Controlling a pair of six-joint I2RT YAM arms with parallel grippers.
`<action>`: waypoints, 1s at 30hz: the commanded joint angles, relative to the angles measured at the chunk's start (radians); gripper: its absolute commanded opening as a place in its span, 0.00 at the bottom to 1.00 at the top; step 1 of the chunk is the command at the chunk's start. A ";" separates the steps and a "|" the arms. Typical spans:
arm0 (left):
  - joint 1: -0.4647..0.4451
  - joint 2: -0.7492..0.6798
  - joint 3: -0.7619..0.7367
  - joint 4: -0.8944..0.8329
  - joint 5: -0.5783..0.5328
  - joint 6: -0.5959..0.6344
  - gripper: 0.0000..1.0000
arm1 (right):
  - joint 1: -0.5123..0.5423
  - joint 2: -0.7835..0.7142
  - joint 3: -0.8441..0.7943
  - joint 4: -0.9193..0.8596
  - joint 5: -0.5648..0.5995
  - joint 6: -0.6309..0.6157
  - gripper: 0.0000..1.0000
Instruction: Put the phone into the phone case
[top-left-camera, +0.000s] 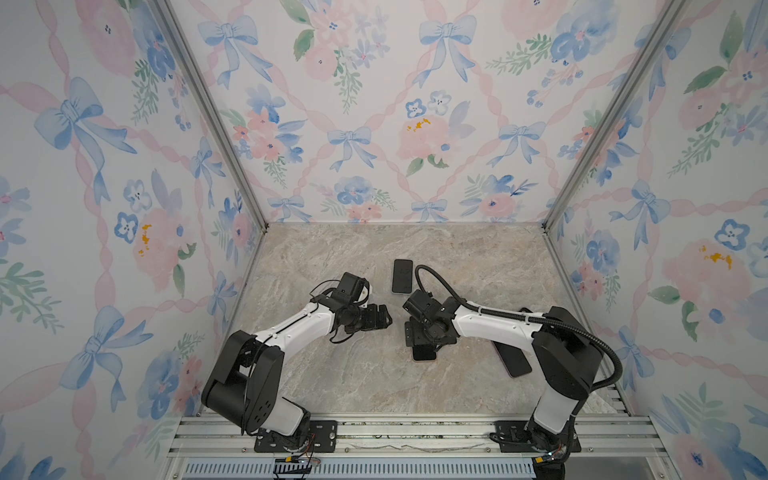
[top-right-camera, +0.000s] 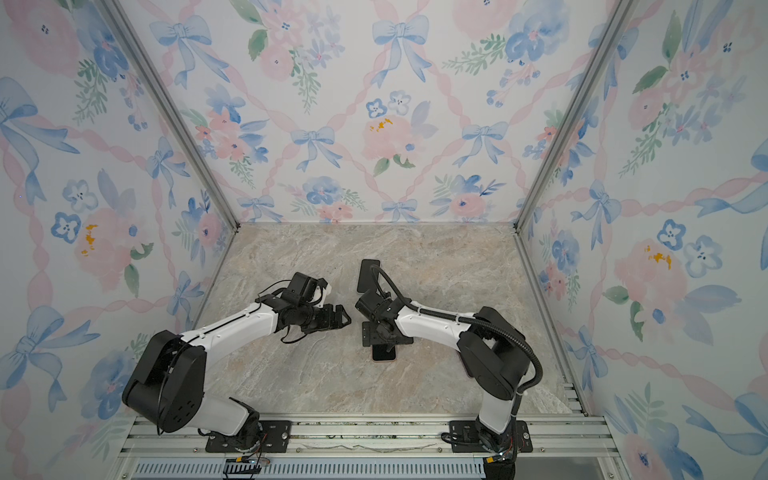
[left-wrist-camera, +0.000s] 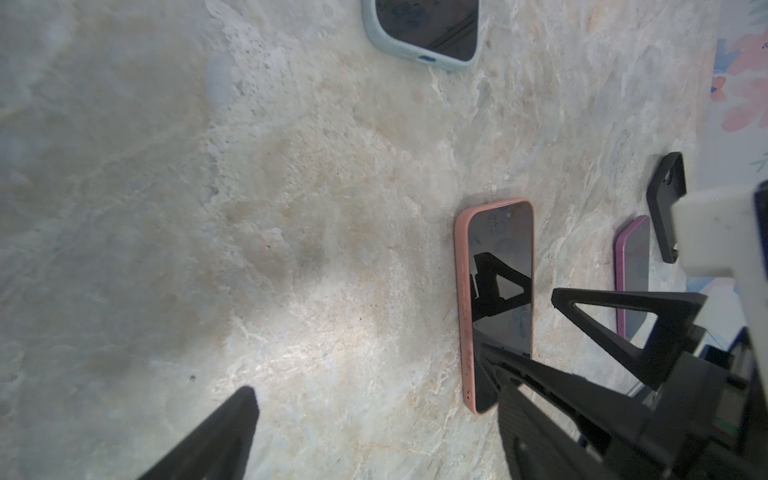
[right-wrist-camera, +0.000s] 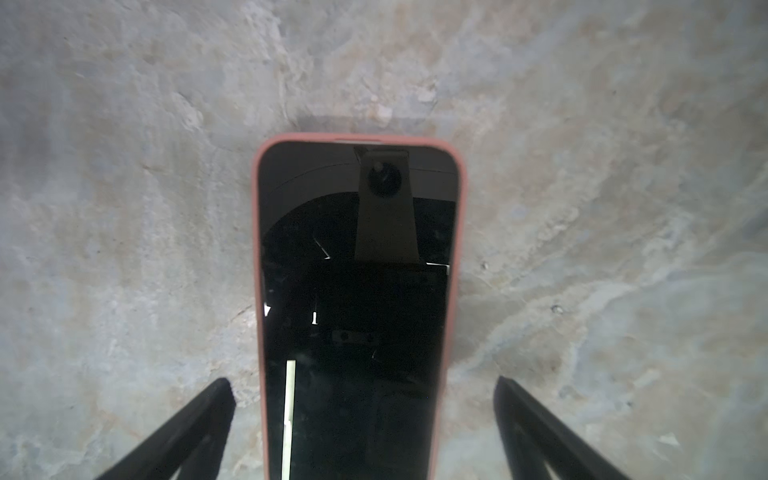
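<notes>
On the table (left-wrist-camera: 249, 208), 3 cased phones: pink (left-wrist-camera: 494, 249), purple (left-wrist-camera: 631, 257), prob. pale-blue (left-wrist-camera: 424, 25).

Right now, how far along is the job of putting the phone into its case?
Done, it seems: the phone lies flat, screen up, inside the pink case, whose rim shows around the three sides in view. In hand: nothing. The jaws of both arms stand open, the right ones on either side of the phone without touching it. Left: probably to close the right jaws briefly on the cased phone, let go, then draw the arms back.
</notes>
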 joint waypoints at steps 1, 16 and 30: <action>0.005 -0.032 -0.012 -0.010 -0.005 0.018 0.98 | 0.020 0.046 0.059 -0.073 0.034 0.019 1.00; 0.014 -0.018 -0.010 -0.011 0.011 -0.001 0.98 | 0.013 0.121 0.098 -0.105 0.042 0.050 0.76; 0.018 0.019 0.047 -0.012 0.031 0.021 0.98 | -0.105 0.005 0.109 -0.088 0.075 -0.015 0.68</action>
